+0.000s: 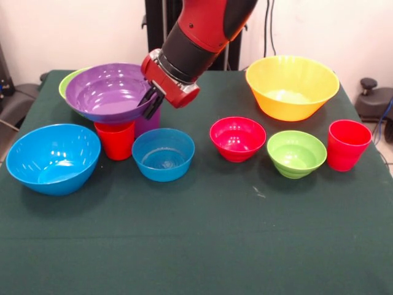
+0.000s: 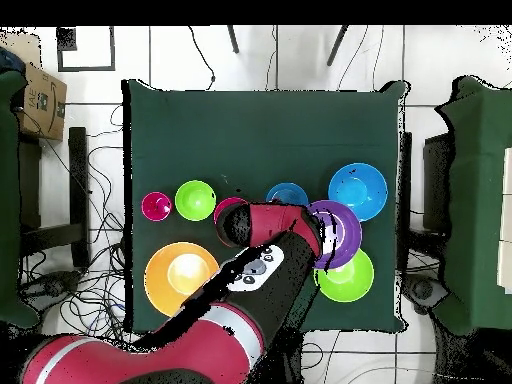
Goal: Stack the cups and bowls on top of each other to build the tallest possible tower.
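Tool [image 1: 151,98] gripping purple bowl [image 1: 107,91] rim, raised

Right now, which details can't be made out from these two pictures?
- Purple cup: front view, mostly hidden under the purple bowl; overhead, not visible.
- Large green bowl: front view, only a rim sliver shows behind the purple bowl.
- End effector: its grip is clear in front view; overhead, the arm covers it.

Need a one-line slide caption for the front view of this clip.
Sawyer gripper at the rim of a large purple bowl, raised above a red cup; other bowls spread across the green table.
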Motion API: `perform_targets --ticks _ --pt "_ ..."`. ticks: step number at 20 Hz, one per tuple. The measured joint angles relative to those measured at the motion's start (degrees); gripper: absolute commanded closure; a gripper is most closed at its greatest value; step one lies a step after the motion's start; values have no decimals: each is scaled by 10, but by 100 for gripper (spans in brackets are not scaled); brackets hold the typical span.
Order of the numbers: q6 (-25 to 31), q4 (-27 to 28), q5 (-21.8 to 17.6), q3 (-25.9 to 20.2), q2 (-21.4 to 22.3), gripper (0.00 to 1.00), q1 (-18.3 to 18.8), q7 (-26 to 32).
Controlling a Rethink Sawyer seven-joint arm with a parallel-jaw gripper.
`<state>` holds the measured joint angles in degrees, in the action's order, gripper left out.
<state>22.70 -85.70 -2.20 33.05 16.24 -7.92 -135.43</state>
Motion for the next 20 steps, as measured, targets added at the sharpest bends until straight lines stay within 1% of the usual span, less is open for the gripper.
perform_targets --ticks 14,20 --pt "0 0 -39 0 0 100 -10 0" --pt "0 0 -49 0 0 100 -10 0"
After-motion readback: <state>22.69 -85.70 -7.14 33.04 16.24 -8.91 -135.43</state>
